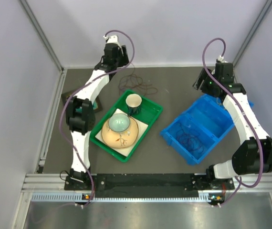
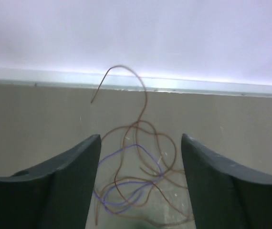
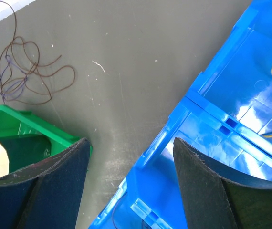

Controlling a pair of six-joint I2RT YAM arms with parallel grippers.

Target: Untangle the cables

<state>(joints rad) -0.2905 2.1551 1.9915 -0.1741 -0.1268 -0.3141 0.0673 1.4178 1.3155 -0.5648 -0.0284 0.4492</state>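
Grey tabletop (image 1: 174, 90), pale walls (image 1: 164, 28), tangled cables (image 1: 133, 85) near the back.

The dark grey table (image 1: 174, 95) bears a green tray (image 1: 150, 114) centre-left, a blue bin (image 1: 207, 117) right, and thin tangled cables (image 1: 135, 86) at the far middle.

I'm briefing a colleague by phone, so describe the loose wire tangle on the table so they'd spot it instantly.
Start at the green tray; just beyond its far corner, on the bare dark tabletop, lies the cable tangle. It is thin brown and purple loops, separate from the wires inside the blue bin.
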